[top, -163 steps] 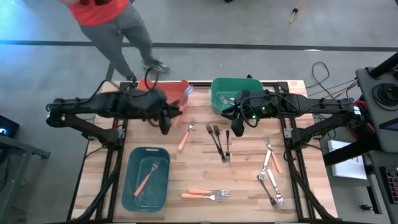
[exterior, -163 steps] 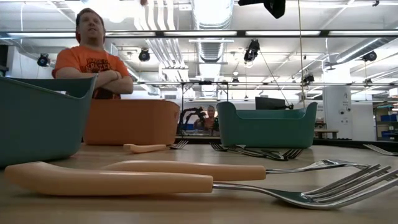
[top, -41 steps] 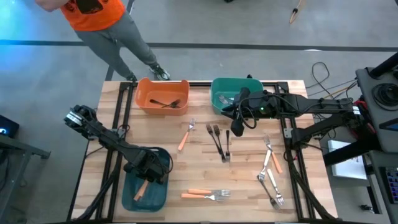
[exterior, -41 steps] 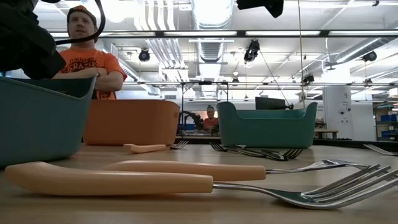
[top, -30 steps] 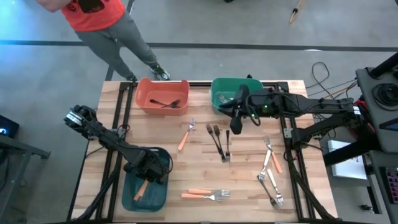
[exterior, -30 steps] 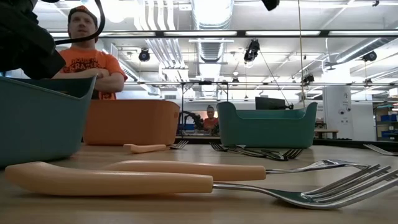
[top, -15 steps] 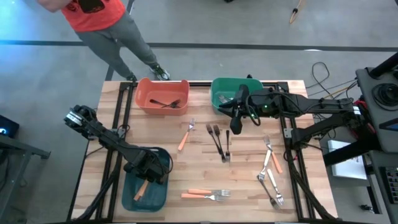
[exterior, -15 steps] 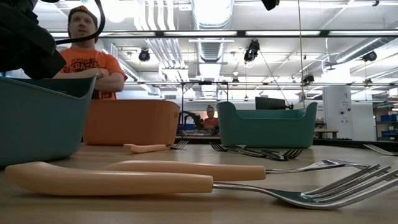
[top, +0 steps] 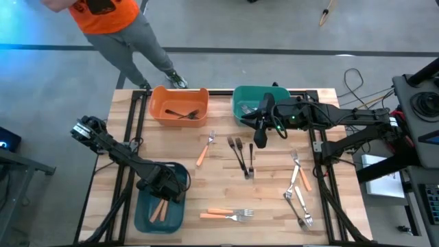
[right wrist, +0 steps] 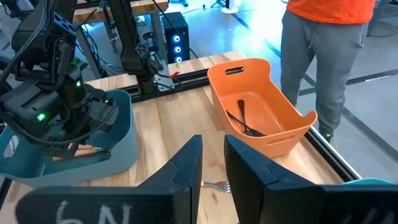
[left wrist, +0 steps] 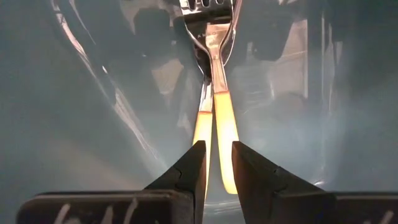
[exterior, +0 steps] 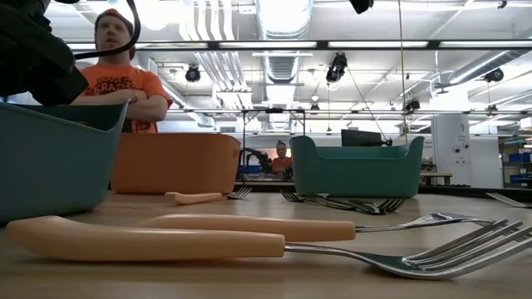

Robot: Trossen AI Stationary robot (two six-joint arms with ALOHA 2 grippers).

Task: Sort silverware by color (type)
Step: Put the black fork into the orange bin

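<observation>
Two forks (top: 158,208) in near-left bin (top: 180,218)

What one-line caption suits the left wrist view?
Left pincer poised over two orange-handled forks lying side by side inside the teal bin.

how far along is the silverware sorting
Early on. Done: two orange-handled forks lie in the blue bin, two black utensils in the orange bin. In hand: the left gripper sits low in the blue bin, fingers slightly apart, gripping nothing clearly; the right gripper waits by the green bin. Left: roughly ten utensils on the wooden table.
</observation>
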